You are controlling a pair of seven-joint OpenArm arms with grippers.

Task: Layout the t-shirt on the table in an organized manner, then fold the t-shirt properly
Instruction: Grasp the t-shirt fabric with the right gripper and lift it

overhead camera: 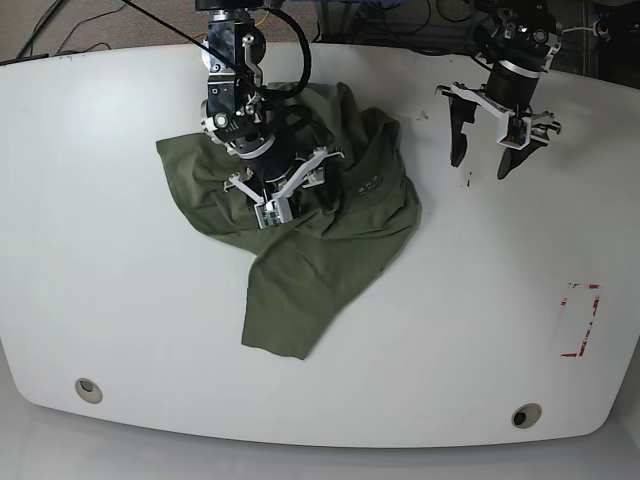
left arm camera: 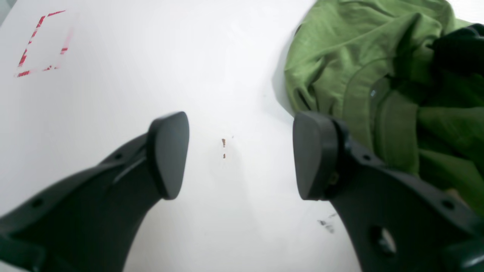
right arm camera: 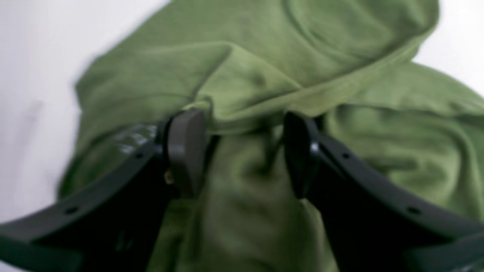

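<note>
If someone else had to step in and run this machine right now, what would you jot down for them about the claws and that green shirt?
Left gripper: open, empty, over bare white table, beside the shirt.
Right gripper: open, low over the crumpled olive-green cotton t-shirt; a fold lies between its fingers, but no grip yet.
Shirt: bunched in a heap at the table's middle, one part trailing toward the front edge. Red tape rectangle lies off to the side, untouched.
Done: nothing visibly laid out.
Left: spread the shirt flat, then fold it.
</note>
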